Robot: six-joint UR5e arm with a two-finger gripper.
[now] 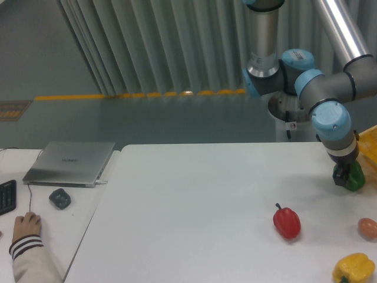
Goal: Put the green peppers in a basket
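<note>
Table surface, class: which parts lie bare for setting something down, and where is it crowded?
Bare: the wide stretch of the white table left of the red pepper. Crowded: the right edge, where the claw with the green pepper, the basket, a yellow pepper and a small orange item gather.

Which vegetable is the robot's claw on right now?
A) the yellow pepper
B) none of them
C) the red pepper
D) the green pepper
D: the gripper is down on the green pepper at the table's right edge, beside the basket, while the red pepper and yellow pepper lie apart, untouched.
</note>
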